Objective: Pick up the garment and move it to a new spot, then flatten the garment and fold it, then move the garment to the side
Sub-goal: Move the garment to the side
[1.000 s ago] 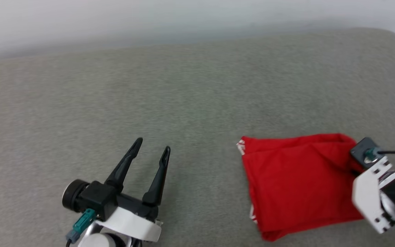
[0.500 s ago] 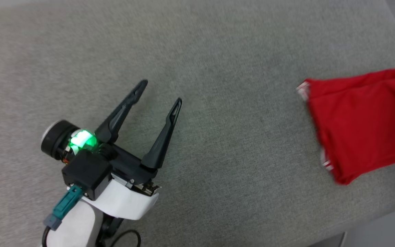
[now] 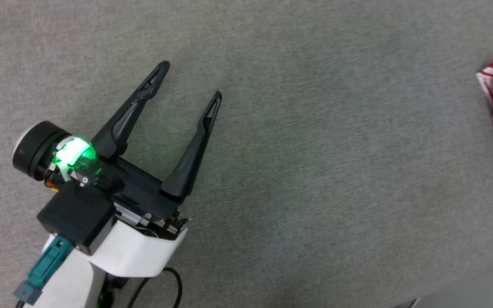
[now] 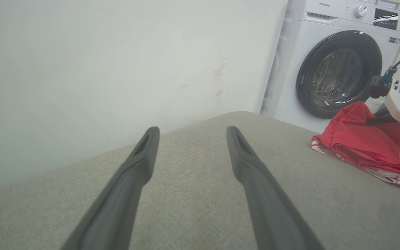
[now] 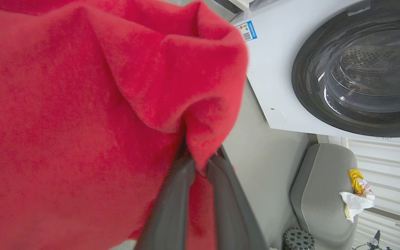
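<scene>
The left hand hovered above the grey counter, fingers spread wide, empty. At the counter's right edge lay the red garment, one fold pinched by the right hand. Beyond stood a washing machine.

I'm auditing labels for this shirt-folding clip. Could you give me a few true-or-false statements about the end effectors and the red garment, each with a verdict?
1. The left end effector is open and holds nothing. True.
2. The right end effector hangs open above the garment. False: it is shut on a fold of the garment.
3. The garment lies directly under the left end effector. False: it lies well off to that end effector's right, apart from it, on the grey surface.
4. A washing machine stands beyond the grey surface. True.
</scene>
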You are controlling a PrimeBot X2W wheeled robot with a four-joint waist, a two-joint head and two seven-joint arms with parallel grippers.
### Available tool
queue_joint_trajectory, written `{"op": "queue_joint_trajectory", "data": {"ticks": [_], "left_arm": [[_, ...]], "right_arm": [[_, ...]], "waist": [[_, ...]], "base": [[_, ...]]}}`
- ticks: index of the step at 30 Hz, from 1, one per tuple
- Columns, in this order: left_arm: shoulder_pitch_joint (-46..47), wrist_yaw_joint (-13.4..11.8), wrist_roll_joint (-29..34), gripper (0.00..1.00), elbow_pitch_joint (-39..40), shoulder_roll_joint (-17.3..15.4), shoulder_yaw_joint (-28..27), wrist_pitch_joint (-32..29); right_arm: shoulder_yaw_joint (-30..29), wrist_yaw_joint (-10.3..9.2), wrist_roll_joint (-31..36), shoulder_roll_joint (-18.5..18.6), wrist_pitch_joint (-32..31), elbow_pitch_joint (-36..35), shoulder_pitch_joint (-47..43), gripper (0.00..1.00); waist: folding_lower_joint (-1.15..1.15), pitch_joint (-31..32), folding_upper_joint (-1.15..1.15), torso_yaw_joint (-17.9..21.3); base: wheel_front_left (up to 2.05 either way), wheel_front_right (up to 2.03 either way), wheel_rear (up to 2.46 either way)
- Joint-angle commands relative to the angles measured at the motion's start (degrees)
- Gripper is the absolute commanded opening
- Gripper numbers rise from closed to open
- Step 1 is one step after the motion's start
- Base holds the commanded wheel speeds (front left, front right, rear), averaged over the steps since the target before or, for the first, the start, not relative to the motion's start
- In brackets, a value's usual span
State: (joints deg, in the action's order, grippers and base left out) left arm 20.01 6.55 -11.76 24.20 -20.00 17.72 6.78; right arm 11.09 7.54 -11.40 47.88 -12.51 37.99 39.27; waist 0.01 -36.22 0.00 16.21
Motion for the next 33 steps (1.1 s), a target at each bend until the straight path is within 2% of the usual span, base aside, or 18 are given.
{"op": "queue_joint_trajectory", "data": {"ticks": [1, 9, 10, 11, 12, 19, 20, 27, 30, 33], "left_arm": [[0.73, -0.28, 0.24, 1.0, 0.63, -0.33, -0.28, -0.03], [-0.12, -0.83, -0.15, 1.0, 0.87, -0.79, -0.75, 0.56], [-0.28, -0.89, -0.23, 1.0, 0.59, -0.71, -0.72, 0.79], [-0.43, -0.99, -0.31, 1.0, 0.26, -0.59, -0.66, 1.04], [-0.58, -0.99, -0.36, 1.0, -0.14, -0.42, -0.58, 1.37], [-2.36, -1.79, -1.45, 1.0, -4.32, 0.82, -0.48, 4.3], [-3.71, -2.09, -2.73, 1.0, -7.14, 1.54, -0.96, 5.85], [-8.06, -2.56, -3.77, 1.0, -14.52, 3.43, -1.67, 8.11], [-10.02, -2.8, -4.41, 1.0, -16.61, 4.42, -2.61, 8.36], [-11.78, -3.25, -4.56, 1.0, -17.63, 5.58, -4.09, 8.47]], "right_arm": [[-0.85, -0.11, 0.98, -0.75, 0.72, 1.56, 0.98, 0.0], [-4.49, -0.1, 3.08, -4.7, 0.61, 7.59, 2.53, 0.0], [-5.02, -0.1, 3.61, -5.08, 0.51, 8.0, 2.74, 0.25], [-5.43, -0.1, 4.24, -5.48, 0.37, 8.24, 2.85, 0.67], [-5.85, -0.11, 4.83, -5.83, 0.0, 8.54, 2.95, 1.0], [-7.82, -0.1, 7.62, -6.08, -0.94, 5.91, 2.76, 1.0], [-7.14, -0.1, 7.51, -6.81, -2.67, 2.9, 1.38, 1.0], [-8.52, -0.1, 4.14, -9.0, -3.78, -9.37, -2.58, 1.0], [-10.96, -0.09, 2.04, -12.19, -2.95, -16.26, -5.69, 1.0], [-13.99, -0.1, 0.48, -17.3, -1.69, -23.48, -9.7, 1.0]], "waist": [[-0.01, -1.69, 0.0, -1.55], [-0.01, -2.58, 0.0, -2.93], [-0.01, -2.25, 0.0, -3.07], [-0.01, -1.87, 0.0, -3.18], [-0.01, -1.39, 0.0, -3.26], [-0.01, 4.55, 0.0, -4.02], [-0.01, 8.18, 0.0, -4.57], [-0.01, 17.33, 0.0, -7.84], [-0.01, 20.79, 0.0, -9.76], [-0.01, 23.72, 0.0, -11.61]], "base": [[0.0, 0.0, 0.0], [0.0, 0.0, 0.0], [0.0, 0.0, 0.0], [0.0, 0.0, 0.0], [0.0, 0.0, 0.0], [0.0, 0.0, 0.0], [0.0, 0.0, 0.0], [0.0, 0.0, 0.0], [0.0, 0.0, 0.0], [0.0, 0.0, 0.0]]}}
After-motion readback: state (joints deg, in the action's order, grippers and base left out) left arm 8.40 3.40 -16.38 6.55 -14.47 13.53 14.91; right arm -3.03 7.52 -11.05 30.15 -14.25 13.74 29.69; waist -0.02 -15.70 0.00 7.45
